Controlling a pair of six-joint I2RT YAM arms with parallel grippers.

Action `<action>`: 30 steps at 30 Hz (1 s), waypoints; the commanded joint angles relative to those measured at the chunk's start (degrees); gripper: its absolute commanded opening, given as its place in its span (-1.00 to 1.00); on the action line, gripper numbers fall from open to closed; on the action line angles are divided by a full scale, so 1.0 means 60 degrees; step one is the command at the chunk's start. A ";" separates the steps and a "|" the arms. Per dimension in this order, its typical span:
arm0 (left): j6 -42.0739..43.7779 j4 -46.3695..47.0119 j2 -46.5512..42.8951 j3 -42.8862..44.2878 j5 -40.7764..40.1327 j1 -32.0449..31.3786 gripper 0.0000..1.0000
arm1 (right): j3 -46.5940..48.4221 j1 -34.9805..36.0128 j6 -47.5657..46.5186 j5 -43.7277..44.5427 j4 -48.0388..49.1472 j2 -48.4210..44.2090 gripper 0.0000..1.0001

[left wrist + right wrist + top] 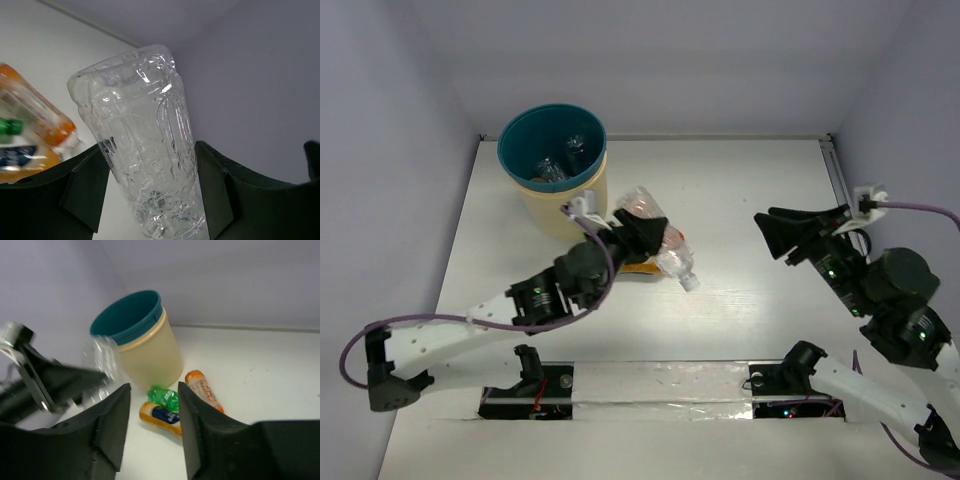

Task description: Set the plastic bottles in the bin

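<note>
Two clear bottles [560,160] lie inside the teal-rimmed bin [520,130], which stands upright at the far left of the table [760,170].

The left gripper [148,165] sits just right of the bin's cream wall, and its fingers pinch one clear plastic bottle [135,110] around the body. The bottle's ridged base points toward the wrist camera. The top view shows this bottle lifted beside the bin, outside the rim.

Three more bottles lie on the table close to the foot of the bin, bunched together: one green bottle [165,397], one orange bottle with a dark label [160,415] touching it, and one orange bottle with a pale label [202,390] just beside them. From above, the left arm hides much of this cluster.

The right gripper [772,237] hangs well apart on the right side, its two fingers spread with nothing between them.
</note>
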 commanded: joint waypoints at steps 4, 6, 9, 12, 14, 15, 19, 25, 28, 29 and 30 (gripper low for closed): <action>0.1921 -0.0921 -0.1446 0.0973 -0.0094 0.2977 -0.21 | -0.0389 -0.0042 -0.0113 -0.1186 0.1025 0.1181 -0.29; 0.2462 -0.1097 -0.1198 0.2070 0.0186 0.3672 -0.21 | -0.0419 -0.0129 -0.0128 -0.1419 0.1144 0.1737 -0.29; 0.3430 -0.1771 -0.0232 0.3725 0.0302 0.4742 -0.21 | -0.0405 -0.0378 -0.0215 -0.2149 0.1422 0.2716 -0.17; 0.3914 -0.2283 0.0910 0.5351 0.1325 0.5987 -0.21 | 0.0005 -0.0511 -0.0406 -0.2677 0.1364 0.3772 -0.02; 0.4264 -0.2752 0.1760 0.6490 0.1417 0.6645 -0.21 | 0.0340 -0.0905 -0.0654 -0.3031 0.1393 0.4987 0.08; 0.4397 -0.2826 0.1994 0.6802 0.1417 0.6881 -0.21 | 0.0459 -0.1052 -0.0757 -0.3526 0.1422 0.5426 0.19; 0.4575 -0.3250 0.3238 0.7800 0.1679 0.8140 -0.20 | 0.1453 -0.1595 -0.1313 -0.4468 0.1350 0.7741 0.59; 0.4880 -0.3369 0.4266 0.8709 0.1360 0.8963 -0.20 | 0.4232 -0.1683 -0.2396 -0.3826 -0.0275 1.1111 0.86; 0.5435 -0.3093 0.4735 0.8886 0.0805 0.9066 -0.19 | 0.5303 -0.1903 -0.2675 -0.3969 -0.0847 1.2327 0.91; 0.5584 -0.3032 0.4780 0.8886 0.0642 0.9066 -0.19 | 0.5555 -0.1903 -0.2749 -0.3985 -0.1094 1.2591 0.92; 0.5716 -0.2945 0.4838 0.8813 0.0380 0.9066 -0.19 | 0.5804 -0.1903 -0.2822 -0.3825 -0.1227 1.3087 0.93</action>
